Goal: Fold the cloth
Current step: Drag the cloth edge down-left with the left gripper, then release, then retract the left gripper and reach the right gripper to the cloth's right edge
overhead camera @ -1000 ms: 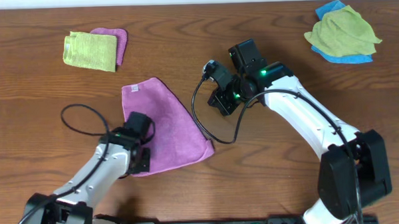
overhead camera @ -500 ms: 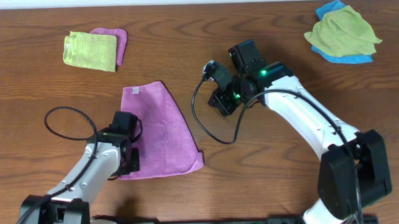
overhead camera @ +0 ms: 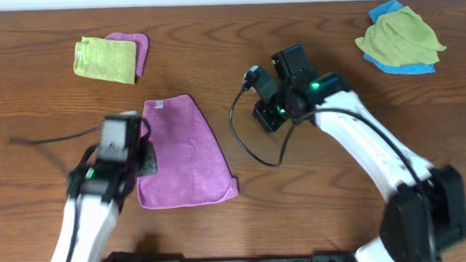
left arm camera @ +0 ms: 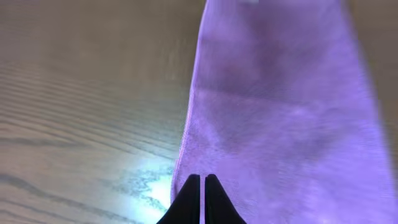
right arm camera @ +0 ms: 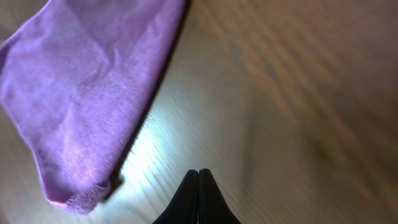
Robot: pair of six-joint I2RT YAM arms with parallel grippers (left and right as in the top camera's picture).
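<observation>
We see the cloth [overhead camera: 183, 152] flat on the bench [overhead camera: 215, 54] between the arms, probably folded once already. The left fingers [left arm camera: 189, 202] are pressed together over its left edge with nothing visibly pinched, and the right fingers [right arm camera: 189, 205] are closed too, above bare wood to its right. For the next fold we'd open both, pinch the near corners cleanly and lay them onto the far edge, keeping the edges aligned.

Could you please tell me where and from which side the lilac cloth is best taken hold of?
The lilac cloth lies flat, so there is no raised fold to grab. Probably pinch its near right corner, which juts out onto bare table. Come down on it from the right side.
</observation>
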